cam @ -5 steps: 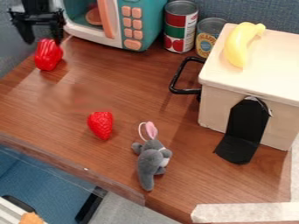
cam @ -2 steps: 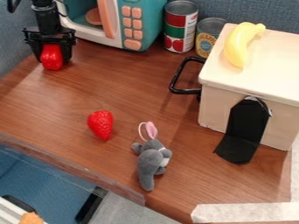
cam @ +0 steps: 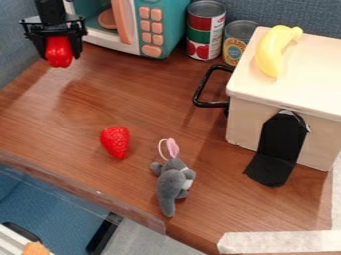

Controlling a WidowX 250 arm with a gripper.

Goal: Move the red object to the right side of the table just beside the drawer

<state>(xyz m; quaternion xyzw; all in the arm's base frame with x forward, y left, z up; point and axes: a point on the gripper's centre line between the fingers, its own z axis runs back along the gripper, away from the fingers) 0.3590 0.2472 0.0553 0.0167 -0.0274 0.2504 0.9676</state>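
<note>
Over the bench (cam: 150, 94), by its far left edge: my gripper (cam: 61, 56), closed round one glossy red pepper (cam: 59, 49), both higher than a moment ago. Strawberry (cam: 115, 142), grey plush toy (cam: 171, 184), nearer the front edge: unmoved.

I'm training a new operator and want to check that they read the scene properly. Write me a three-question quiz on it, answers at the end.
1. True or false: the gripper has the red pepper between its fingers.

2. Which fruit lies on top of the drawer?

3. Fill in one word, left or right: in the camera view, the strawberry lies to the ____ of the plush toy.

Key: 1. True. 2. The banana. 3. Left.
</note>
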